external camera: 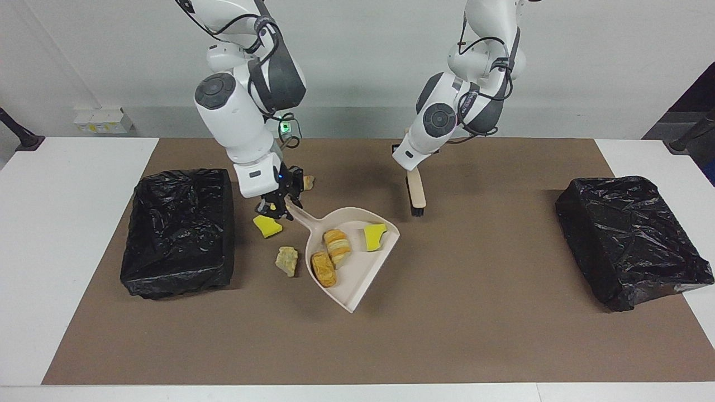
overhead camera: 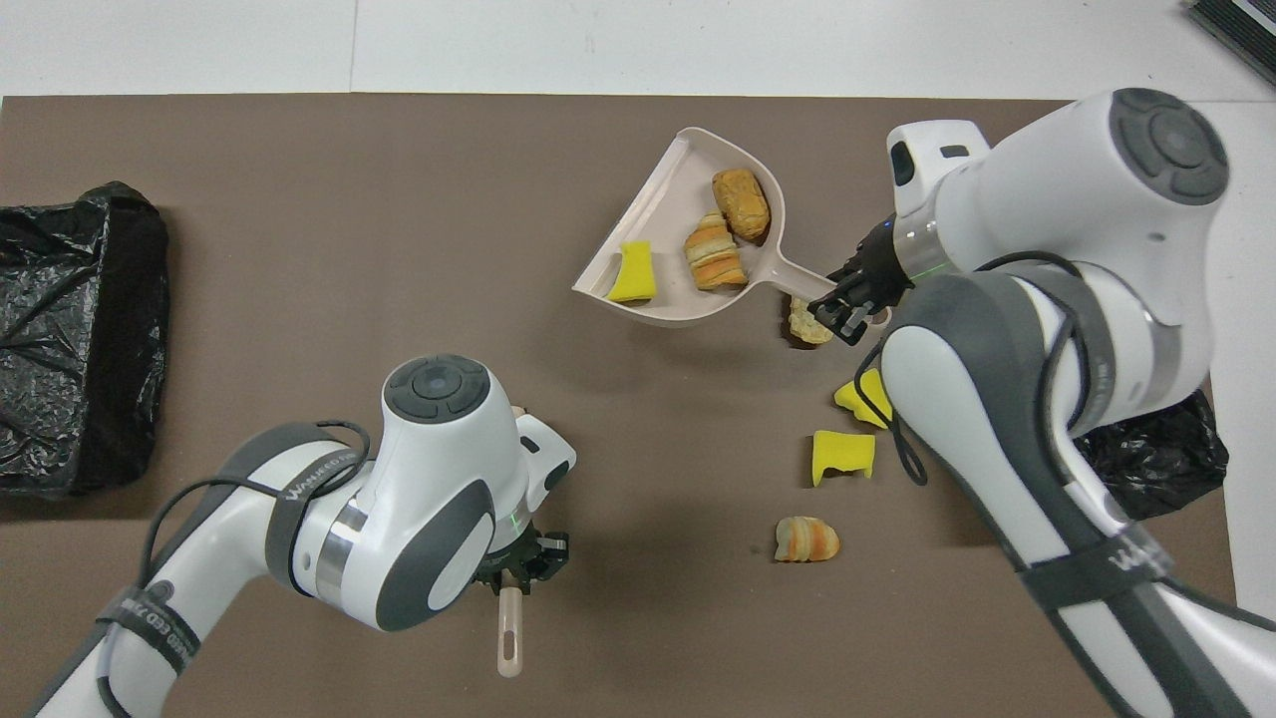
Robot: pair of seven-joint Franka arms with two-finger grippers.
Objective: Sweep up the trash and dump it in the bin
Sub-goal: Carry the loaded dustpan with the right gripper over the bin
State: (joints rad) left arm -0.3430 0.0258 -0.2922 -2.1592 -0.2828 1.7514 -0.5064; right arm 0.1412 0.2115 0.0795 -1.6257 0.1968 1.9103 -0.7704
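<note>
right pincer (external camera: 277, 207) pinching dustpan (external camera: 357, 267) handle, tilting risks three scraps (external camera: 330, 250) sliding out short of the bin (external camera: 179, 231).

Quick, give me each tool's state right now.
Left tool: shut on the brush handle, bristles down near the mat.
Right tool: shut on the dustpan handle, carrying three scraps.

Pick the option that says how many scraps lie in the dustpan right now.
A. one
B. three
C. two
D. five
B: the dustpan holds one yellow sponge chunk and two orange-brown bread-like lumps, while the other scraps, such as the pale lump, lie on the mat outside it.
</note>
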